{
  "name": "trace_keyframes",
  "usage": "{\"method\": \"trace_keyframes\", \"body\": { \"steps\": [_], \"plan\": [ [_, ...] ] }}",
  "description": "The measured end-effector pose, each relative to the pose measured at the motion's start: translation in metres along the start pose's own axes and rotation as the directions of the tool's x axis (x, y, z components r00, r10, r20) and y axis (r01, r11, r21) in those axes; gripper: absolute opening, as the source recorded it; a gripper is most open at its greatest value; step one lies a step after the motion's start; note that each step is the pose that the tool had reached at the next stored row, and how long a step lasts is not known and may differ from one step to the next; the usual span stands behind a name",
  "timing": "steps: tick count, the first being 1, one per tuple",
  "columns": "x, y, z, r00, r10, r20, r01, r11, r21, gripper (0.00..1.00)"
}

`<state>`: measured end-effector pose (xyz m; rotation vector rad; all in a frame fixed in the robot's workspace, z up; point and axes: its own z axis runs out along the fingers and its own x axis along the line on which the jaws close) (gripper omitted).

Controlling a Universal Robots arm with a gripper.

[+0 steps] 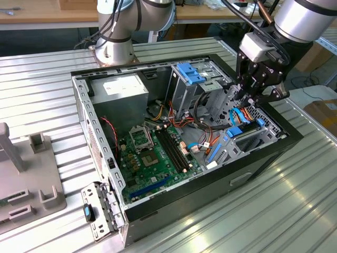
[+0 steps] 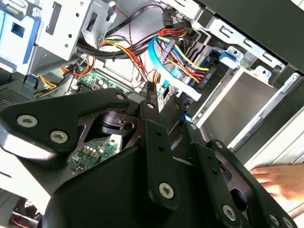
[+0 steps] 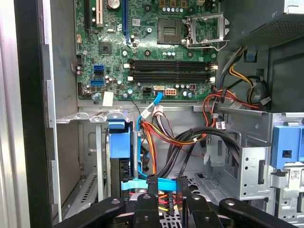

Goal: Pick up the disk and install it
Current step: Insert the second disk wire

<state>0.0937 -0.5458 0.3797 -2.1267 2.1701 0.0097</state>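
Ribbed aluminium for the desk (image 1: pixel 42 79), with an open black computer case (image 1: pixel 274 153) lying on its side on it. Inside, in plain sight: a green motherboard (image 1: pixel 158 158) in the exterior view, a grey power supply (image 1: pixel 118 89) behind it, and metal drive cages toward the exterior view's right.

Over that cage corner, the black gripper (image 1: pixel 243 98), hanging from the silver arm and lowered among the cables. In both wrist views, jaws parted by a narrow gap around the gripper's (image 3: pixel 167 181) centre line, with red and yellow wires (image 3: pixel 164 195) showing through the gap and nothing clamped.

Up and to the left of the fingertips, in the first wrist view, the disk (image 3: pixel 133 184): bright blue caddy, dark slab beside it, seated down in the lower bay. In the exterior view, same disk (image 1: pixel 246 129) lying in the bay at the case's front corner, directly under the gripper, blue rails framing a dark slot.

Beside it, a thin blue cable (image 3: pixel 138 142) running from the motherboard down toward the bay, next to an orange and black wire bundle (image 3: pixel 166 137). On the neighbouring cage, a ribbed blue latch (image 1: pixel 189 73).

At the case's outer edge in the second wrist view, a blurred hand (image 2: pixel 280 180), well apart from the gripper (image 2: pixel 166 97).

On the exterior view's left, a grey fixture block (image 1: pixel 21 179) on the desk.
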Motion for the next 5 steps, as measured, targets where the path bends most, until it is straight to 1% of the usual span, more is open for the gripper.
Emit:
{"method": "trace_keyframes", "body": {
  "steps": [5],
  "plan": [
    [0.0000, 0.0005, 0.0000, 1.0000, 0.000, 0.0001, 0.000, 1.0000, 0.0000, 0.29]
  ]
}}
